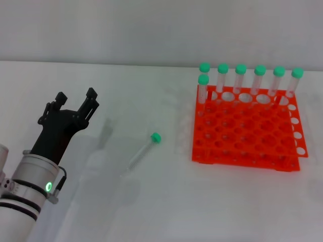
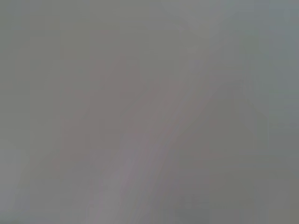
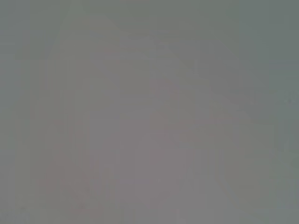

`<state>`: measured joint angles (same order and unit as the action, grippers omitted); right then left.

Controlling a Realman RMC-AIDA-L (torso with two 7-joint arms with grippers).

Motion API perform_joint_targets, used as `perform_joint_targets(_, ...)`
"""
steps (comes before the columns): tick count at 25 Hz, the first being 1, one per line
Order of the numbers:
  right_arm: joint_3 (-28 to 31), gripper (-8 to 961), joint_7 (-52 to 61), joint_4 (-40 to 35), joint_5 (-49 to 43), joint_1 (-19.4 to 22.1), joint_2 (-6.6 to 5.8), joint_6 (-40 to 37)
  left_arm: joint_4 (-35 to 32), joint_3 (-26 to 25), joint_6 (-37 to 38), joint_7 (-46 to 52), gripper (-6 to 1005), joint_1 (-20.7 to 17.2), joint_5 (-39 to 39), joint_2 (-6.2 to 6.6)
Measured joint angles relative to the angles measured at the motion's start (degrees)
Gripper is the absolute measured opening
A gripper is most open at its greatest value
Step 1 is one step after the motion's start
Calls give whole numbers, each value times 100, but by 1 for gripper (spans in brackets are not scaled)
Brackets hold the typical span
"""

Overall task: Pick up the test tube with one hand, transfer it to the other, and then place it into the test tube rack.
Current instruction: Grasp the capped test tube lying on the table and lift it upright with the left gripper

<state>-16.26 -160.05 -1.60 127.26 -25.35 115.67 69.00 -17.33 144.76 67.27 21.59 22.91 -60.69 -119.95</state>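
A clear test tube point(image 1: 141, 153) with a green cap point(image 1: 155, 137) lies flat on the white table, cap toward the rack. The orange-red test tube rack point(image 1: 242, 136) stands to its right, with several green-capped tubes upright in its back rows. My left gripper point(image 1: 76, 98) is a black gripper on a white arm with a green light; it hovers to the left of the lying tube, fingers spread apart and empty. My right gripper is out of view. Both wrist views show only plain grey.
The white table point(image 1: 151, 201) ends at a pale wall at the back. The upright tubes point(image 1: 241, 75) stand along the rack's far edge, one more point(image 1: 203, 86) at the rack's back left.
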Motion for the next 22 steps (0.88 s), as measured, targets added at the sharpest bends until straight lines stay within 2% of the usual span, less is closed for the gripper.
perform_joint_targets(6,0,871,0,77,0,1,-2,-2,-47,-32,-167,282,880,90,-19,1)
perform_joint_targets(10,1,871,0,85,0,12,-2,-2,81,-44,-543,995,880,404,30,97)
perform_joint_targets(13,0,871,0,85,0,16,-5,-2,634,-11,-846,2152,878,913,506,284)
perform_joint_targets(18,1,870,0,45,0,-1,-13,0,1521,-3,-834,4306,876,1676,1987,695)
perform_joint_targets(22,1,870,-12,24,0,-11,-26,-11,2212,170,-634,6594,876,2337,3444,1108)
